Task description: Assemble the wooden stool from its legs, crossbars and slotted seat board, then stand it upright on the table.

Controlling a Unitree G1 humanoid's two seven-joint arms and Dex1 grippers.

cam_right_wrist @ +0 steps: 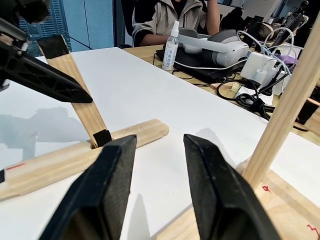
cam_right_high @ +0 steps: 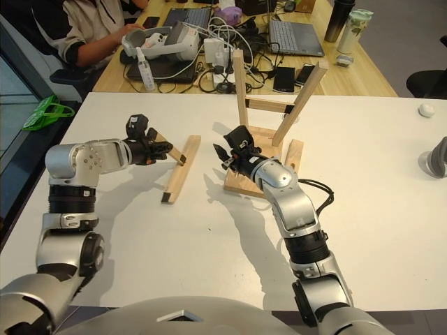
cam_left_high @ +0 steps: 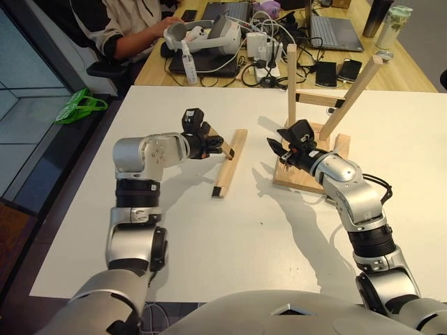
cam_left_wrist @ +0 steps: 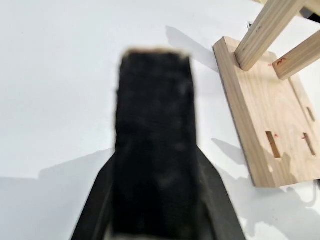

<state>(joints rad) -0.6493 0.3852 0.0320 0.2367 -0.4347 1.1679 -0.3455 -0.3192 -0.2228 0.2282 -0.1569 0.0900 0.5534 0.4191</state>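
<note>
A slotted seat board (cam_left_high: 293, 178) lies flat on the white table with two legs (cam_left_high: 291, 84) (cam_left_high: 353, 94) standing up from it, joined by a crossbar (cam_left_high: 318, 99). To its left a loose leg (cam_left_high: 230, 164) lies on the table. A short crossbar (cam_right_high: 176, 153) slants down to that leg's side, and my left gripper (cam_left_high: 216, 146) is shut on its upper part. My right gripper (cam_left_high: 278, 153) hovers open at the board's left edge, between board and loose leg, with nothing between its fingers (cam_right_wrist: 112, 190). The left wrist view looks down on the board's slots (cam_left_wrist: 272, 144).
Behind the table is a wooden desk (cam_left_high: 412, 73) with laptops, a headset (cam_left_high: 206, 33), cables and a spray bottle (cam_left_high: 188, 63); a person sits there. A small white object (cam_right_high: 426, 109) and a grey item (cam_right_high: 436, 157) sit at the far right. The table's near half is bare.
</note>
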